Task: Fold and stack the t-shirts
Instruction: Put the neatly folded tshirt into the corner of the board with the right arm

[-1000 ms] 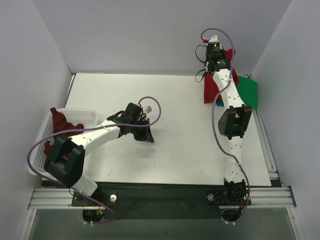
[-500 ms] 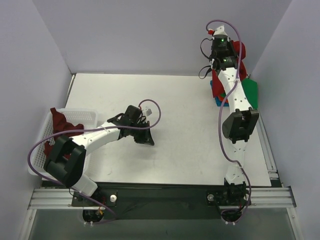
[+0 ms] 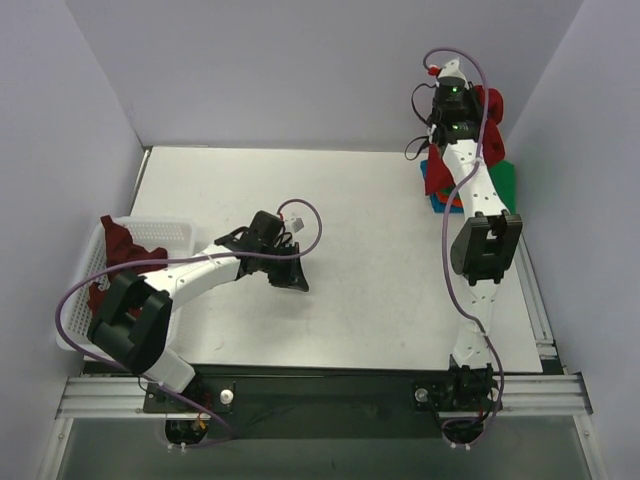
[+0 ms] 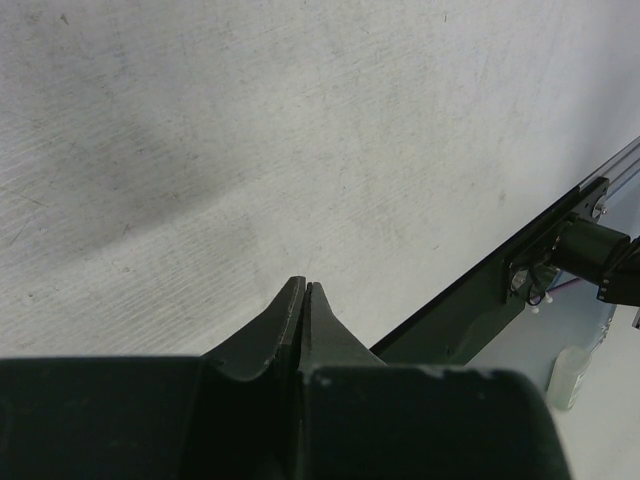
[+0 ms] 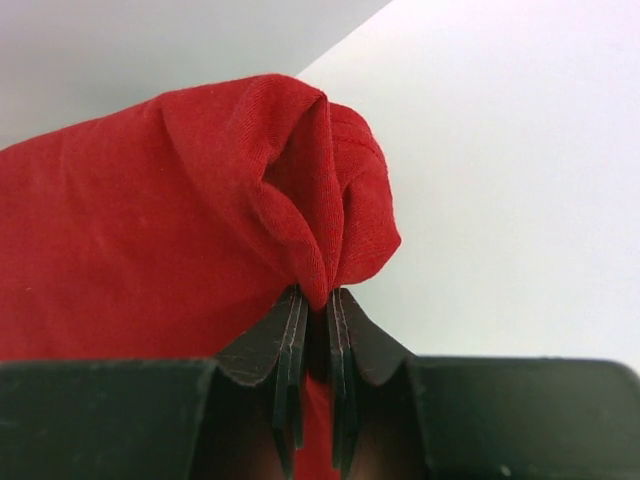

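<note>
1. Right gripper is clamped on a bunched fold of the bright red cotton t-shirt. In the last second it has carried the cloth up and toward 1 o'clock.
2. The lift uncovers the folded green t-shirt and a blue shirt edge at 2 o'clock.
3. Left gripper is unmoved near table centre, jaws together, empty.
4. The dark maroon t-shirt sits in the white mesh basket at 9 o'clock. Likely the red one is being repositioned, with folding unfinished.

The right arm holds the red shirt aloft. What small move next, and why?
Probably lower the right gripper toward the folded green shirt: its jaws pinch the red shirt, which hangs bunched, seemingly over it.
</note>
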`<state>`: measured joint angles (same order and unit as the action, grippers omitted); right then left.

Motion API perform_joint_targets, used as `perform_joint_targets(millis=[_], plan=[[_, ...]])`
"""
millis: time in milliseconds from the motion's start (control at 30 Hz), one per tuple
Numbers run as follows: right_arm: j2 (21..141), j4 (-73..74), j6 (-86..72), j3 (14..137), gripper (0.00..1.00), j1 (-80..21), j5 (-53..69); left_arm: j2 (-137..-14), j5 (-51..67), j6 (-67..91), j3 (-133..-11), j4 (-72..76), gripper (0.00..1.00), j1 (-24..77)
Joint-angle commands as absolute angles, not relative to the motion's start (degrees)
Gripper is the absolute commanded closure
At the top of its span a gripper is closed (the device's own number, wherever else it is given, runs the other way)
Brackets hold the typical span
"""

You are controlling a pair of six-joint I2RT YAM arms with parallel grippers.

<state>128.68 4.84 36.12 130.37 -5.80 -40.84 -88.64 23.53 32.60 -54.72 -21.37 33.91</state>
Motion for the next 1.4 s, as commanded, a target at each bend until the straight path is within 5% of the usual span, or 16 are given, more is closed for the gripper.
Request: perform_joint_targets(millis=[0,1300,1367], plan=[[125.9,-4.6,39.9,128.5,1.0,-5.6,-44.6,-88.5,24.7,32.1,-54.5,-19.6,1.0,33.6],[136.7,-8.2,36.8,128.9,1.0,4.3,-42.5,-89.7,27.3,32.5,-54.1,-17.6,1.0,33.7],[138.7,-8.3,35.8,129.4,0.88,4.7,-42.6,-90.5,27.7,32.6,-54.2,-17.6,1.0,33.9]])
